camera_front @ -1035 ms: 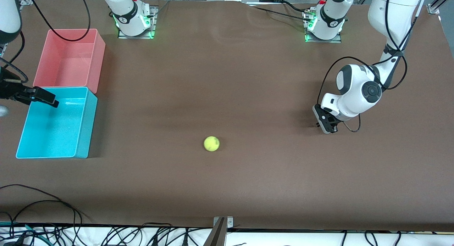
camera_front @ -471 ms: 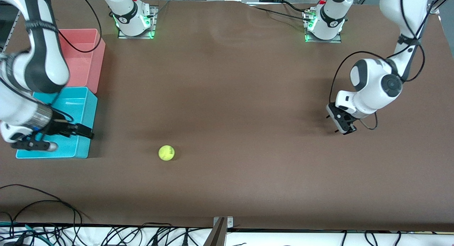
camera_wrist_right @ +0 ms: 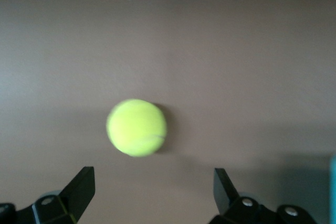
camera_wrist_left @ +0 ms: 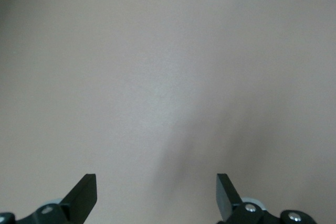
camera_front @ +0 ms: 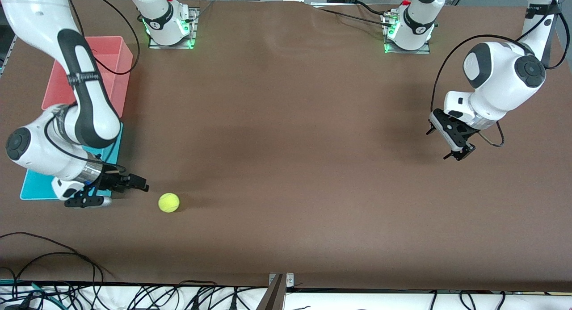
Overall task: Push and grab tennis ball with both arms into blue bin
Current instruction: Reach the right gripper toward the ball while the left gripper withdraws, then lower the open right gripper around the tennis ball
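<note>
I see the tennis ball (camera_front: 169, 202) on the table near the blue bin (camera_front: 31, 188), ungrabbed; right gripper (camera_front: 109, 191) and left gripper (camera_front: 456, 142) both gape.

Pink-red bin (camera_front: 117, 55) on brown table (camera_front: 286, 122); tangled black cables (camera_front: 53, 287) along its near edge.

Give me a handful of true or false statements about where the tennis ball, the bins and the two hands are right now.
1. The tennis ball lies on the table. True.
2. The right hand grips the ball. False: it is open, well above the table beside the blue bin, with the ball just ahead of it and untouched.
3. The left hand is open over bare table. True.
4. The pink bin sits nearer the front camera than the blue bin. False: it sits farther.
</note>
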Controlling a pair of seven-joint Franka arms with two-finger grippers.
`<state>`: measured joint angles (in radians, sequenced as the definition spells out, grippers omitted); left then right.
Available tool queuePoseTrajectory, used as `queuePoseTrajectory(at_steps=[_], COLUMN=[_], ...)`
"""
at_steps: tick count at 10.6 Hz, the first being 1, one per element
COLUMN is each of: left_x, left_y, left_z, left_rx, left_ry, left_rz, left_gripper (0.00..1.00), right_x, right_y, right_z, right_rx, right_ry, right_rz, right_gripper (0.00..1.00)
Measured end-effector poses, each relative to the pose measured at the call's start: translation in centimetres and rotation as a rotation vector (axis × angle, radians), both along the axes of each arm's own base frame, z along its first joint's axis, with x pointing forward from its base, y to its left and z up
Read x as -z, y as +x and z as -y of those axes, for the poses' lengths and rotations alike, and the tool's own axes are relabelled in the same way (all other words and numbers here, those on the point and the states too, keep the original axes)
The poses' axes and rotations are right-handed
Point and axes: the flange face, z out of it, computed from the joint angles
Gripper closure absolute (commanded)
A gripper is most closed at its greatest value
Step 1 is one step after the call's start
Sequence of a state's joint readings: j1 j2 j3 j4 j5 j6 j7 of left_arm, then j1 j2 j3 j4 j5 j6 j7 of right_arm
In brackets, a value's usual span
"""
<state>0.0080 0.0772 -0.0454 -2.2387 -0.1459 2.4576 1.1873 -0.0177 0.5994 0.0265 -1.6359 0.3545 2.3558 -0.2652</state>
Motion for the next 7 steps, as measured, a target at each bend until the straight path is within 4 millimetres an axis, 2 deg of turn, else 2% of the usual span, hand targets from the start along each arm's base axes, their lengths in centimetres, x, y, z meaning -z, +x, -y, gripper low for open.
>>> queuePoseTrajectory(at_steps=[2, 3, 5, 7], left_x=[-1.5, -2.3, -3.2, -3.4], left_y=[0.0, -0.1, -0.2, -0.2], left_z=[-0.8, -1.5, -3.0, -3.4], left_rx=[-0.015, -0.029, -0.082, -0.167], left_ry=[0.001, 0.001, -0.003, -0.017], left_rz=[0.029, 0.043, 0.057, 0.053], left_gripper=[0.0, 0.0, 0.0, 0.0], right_x=[4.7, 6.1, 6.2, 6.3], right_y=[0.7, 1.1, 2.1, 2.3], right_z=[1.1, 1.5, 1.5, 1.2], right_rx=[-0.079, -0.134, -0.184, -0.197], right_ry=[0.132, 0.144, 0.137, 0.138], right_rz=[0.097, 0.129, 0.164, 0.172], right_gripper=[0.0, 0.0, 0.0, 0.0])
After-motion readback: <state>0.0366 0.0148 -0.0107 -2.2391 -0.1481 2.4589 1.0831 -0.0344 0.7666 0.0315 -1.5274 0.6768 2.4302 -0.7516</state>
